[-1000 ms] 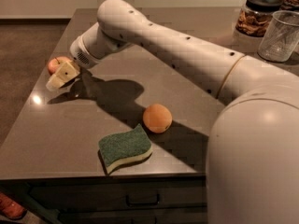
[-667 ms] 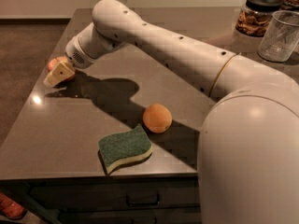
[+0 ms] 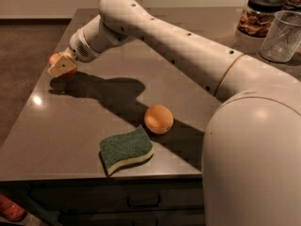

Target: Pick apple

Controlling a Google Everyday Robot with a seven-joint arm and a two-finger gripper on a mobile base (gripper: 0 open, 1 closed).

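The pincer (image 3: 63,66) sits at the apple (image 3: 54,58), orange fruit (image 3: 158,119) and sponge (image 3: 126,149) well apart.

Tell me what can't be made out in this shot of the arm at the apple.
All in the camera view:
- apple: mostly hidden behind the gripper near the table's left edge; whether the two touch cannot be told.
- table: its right front part is hidden by the robot's body.
- jar: brown contents too blurred to name.
- red object below the table: cut off by the lower left corner.
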